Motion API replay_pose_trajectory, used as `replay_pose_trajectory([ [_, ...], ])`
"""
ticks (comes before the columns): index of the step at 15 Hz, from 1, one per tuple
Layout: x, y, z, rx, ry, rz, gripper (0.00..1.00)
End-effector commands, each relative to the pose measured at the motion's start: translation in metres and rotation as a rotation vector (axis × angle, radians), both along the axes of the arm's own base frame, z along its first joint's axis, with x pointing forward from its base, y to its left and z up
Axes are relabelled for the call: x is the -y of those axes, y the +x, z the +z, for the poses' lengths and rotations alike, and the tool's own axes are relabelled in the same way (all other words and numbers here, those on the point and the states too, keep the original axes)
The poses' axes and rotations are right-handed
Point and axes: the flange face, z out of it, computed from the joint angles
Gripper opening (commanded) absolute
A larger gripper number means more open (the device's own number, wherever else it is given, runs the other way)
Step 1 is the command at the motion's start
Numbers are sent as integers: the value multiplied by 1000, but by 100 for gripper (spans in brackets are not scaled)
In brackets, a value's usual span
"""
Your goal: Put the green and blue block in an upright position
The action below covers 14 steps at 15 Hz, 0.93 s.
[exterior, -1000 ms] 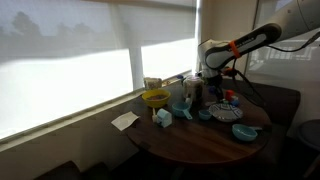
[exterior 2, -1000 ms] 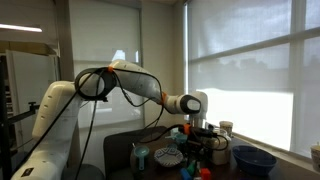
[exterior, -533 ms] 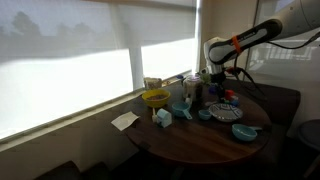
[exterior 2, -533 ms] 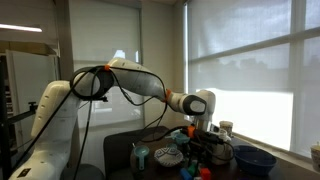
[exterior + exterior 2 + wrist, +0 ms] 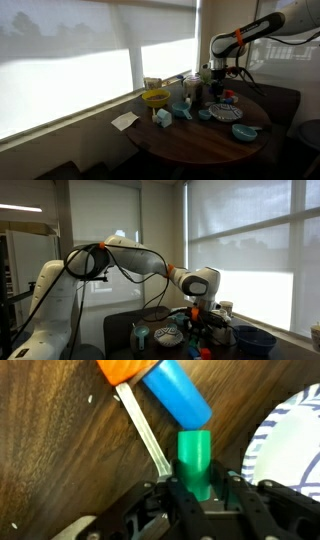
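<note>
Swung sideways since earlier, the claw (image 5: 201, 490) grips a smooth green block (image 5: 194, 455) beside a slanted blue cylinder (image 5: 177, 393).

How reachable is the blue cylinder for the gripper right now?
Probably not yet: the gripper is shut on the green block, so its jaws are taken. The blue cylinder lies tilted just beyond, an orange piece at its end and a white stick alongside.
</note>
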Motion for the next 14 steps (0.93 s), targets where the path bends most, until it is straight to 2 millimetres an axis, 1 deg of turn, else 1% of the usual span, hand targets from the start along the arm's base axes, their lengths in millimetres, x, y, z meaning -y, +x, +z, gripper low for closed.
replay_pose_trajectory([
  [1, -4, -13, -1, 49, 92, 75, 8],
  [5, 2, -22, -7, 85, 183, 169, 8],
  [10, 18, -39, -4, 136, 267, 262, 8],
  [14, 26, -55, 3, 171, 281, 276, 8],
])
